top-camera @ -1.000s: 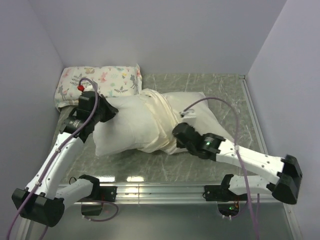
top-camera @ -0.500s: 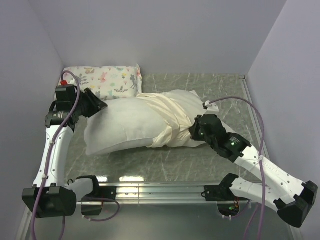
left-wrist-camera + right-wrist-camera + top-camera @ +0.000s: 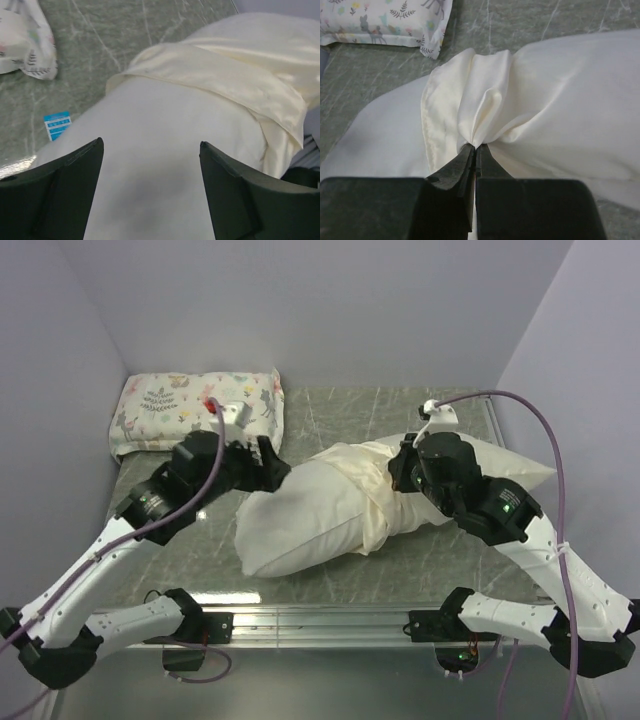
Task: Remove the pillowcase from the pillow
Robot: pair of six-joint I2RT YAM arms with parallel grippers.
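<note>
A gathered fold of the pillowcase [image 3: 560, 100] is pinched by the right claw [image 3: 475, 149], which is pressed together on the cloth. The pillow [image 3: 300, 525] is laid across the worktop [image 3: 335, 410], its left half bared, its right half covered by the pillowcase. The left claw [image 3: 150, 145] is held spread over the bared half.

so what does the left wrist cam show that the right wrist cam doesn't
Only the left wrist view: the open left gripper over the bare end of the white pillow, and a small blue label by its edge. Only the right wrist view: the right gripper shut on a bunched fold of the cream pillowcase. Both: the pillowcase rucked partway along the pillow, a corner of the floral animal-print pillow, and the green marbled table.
</note>
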